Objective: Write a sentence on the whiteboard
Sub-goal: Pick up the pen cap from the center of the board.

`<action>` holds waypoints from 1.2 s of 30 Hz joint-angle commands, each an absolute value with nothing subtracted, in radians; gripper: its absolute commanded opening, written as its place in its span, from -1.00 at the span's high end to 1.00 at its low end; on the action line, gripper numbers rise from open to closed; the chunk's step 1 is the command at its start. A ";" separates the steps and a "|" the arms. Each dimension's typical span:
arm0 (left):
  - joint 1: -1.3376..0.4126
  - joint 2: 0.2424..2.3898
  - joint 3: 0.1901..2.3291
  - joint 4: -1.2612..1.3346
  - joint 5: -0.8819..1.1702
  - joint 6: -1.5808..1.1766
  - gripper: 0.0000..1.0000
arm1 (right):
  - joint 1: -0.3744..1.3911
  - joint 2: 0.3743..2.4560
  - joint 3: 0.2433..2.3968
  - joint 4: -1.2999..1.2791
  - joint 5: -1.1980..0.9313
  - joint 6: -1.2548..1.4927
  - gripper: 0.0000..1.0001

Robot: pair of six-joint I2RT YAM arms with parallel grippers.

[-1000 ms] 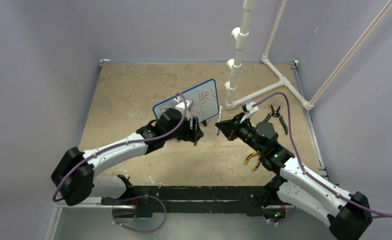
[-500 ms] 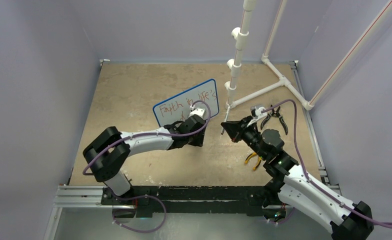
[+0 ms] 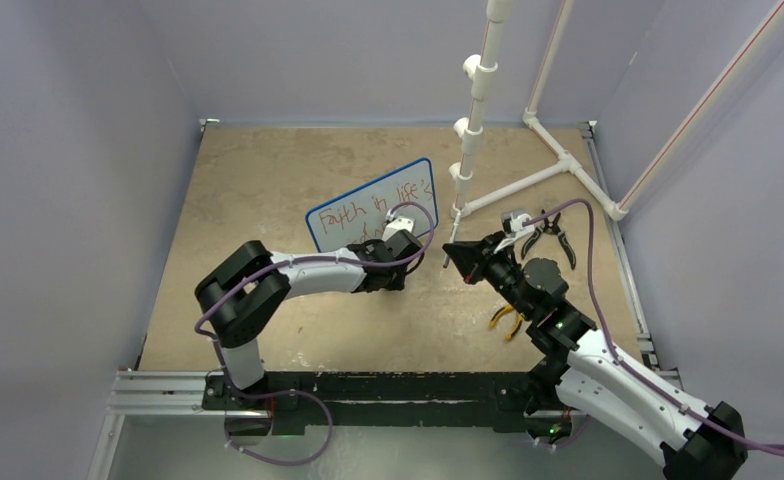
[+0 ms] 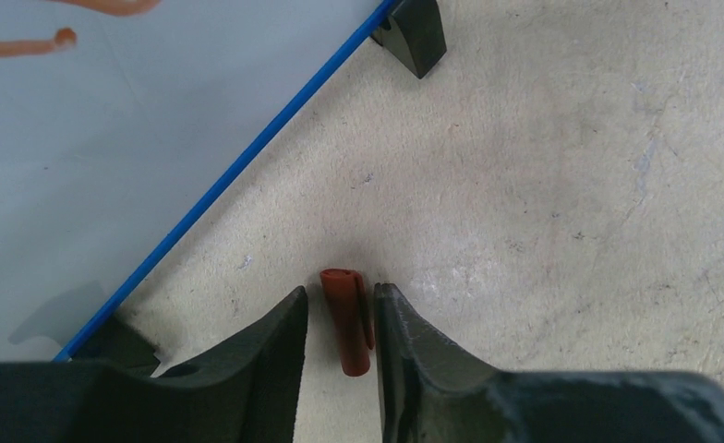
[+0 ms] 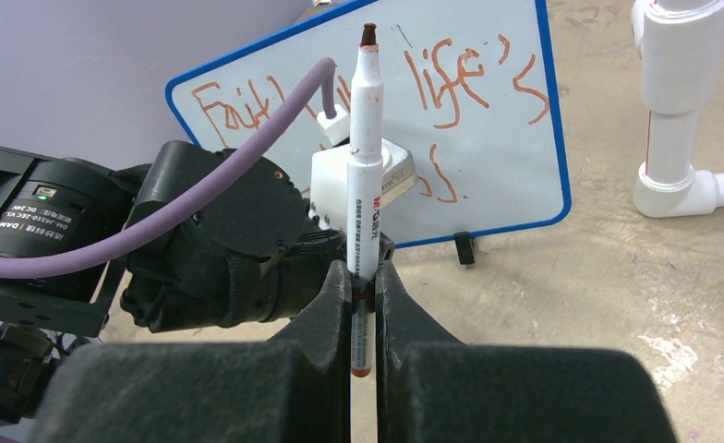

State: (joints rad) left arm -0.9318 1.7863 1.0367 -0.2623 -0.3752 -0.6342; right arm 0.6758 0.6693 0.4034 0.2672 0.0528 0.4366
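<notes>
Red cap (image 4: 347,318), straddled but not yet gripped by the narrow left pincer (image 4: 340,293) just near of the mid-bench whiteboard (image 3: 353,215), with the marker (image 5: 368,166) clamped in the right pincer (image 5: 363,272), could be pinched off-centre and flicked away.

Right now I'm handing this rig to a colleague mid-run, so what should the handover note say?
Left tool: open, jaws either side of the red marker cap, which lies on the table just in front of the whiteboard; not clamped yet.
Right tool: shut on the marker, uncapped, tip up, off the board.
The whiteboard stands upright on its feet mid-table.
Done: the sentence is on it in red; the top line reads "Faith in life's", the second is partly hidden.
Left: probably grip the cap and recap the marker.
</notes>
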 commanded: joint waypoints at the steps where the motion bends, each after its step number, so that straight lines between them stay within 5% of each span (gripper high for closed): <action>1: -0.935 1.801 1.077 -0.280 -0.408 -0.664 0.46 | 0.675 0.671 0.399 0.314 0.044 0.417 1.00; 10: -0.931 1.796 1.040 -0.276 -0.414 -0.724 1.00 | 0.676 0.666 0.398 0.296 0.022 0.385 1.00; 29: -0.904 1.333 0.913 0.199 -0.423 -0.818 1.00 | 0.685 0.782 0.332 0.368 -0.334 0.433 1.00; 36: -0.887 1.268 0.851 0.257 -0.376 -0.859 1.00 | 0.732 0.895 0.380 0.372 -0.296 0.444 1.00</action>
State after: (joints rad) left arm -0.8936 1.3018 0.8898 0.1883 -0.4011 -0.8211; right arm 0.7155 0.8608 0.3363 0.3225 -0.2836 0.4252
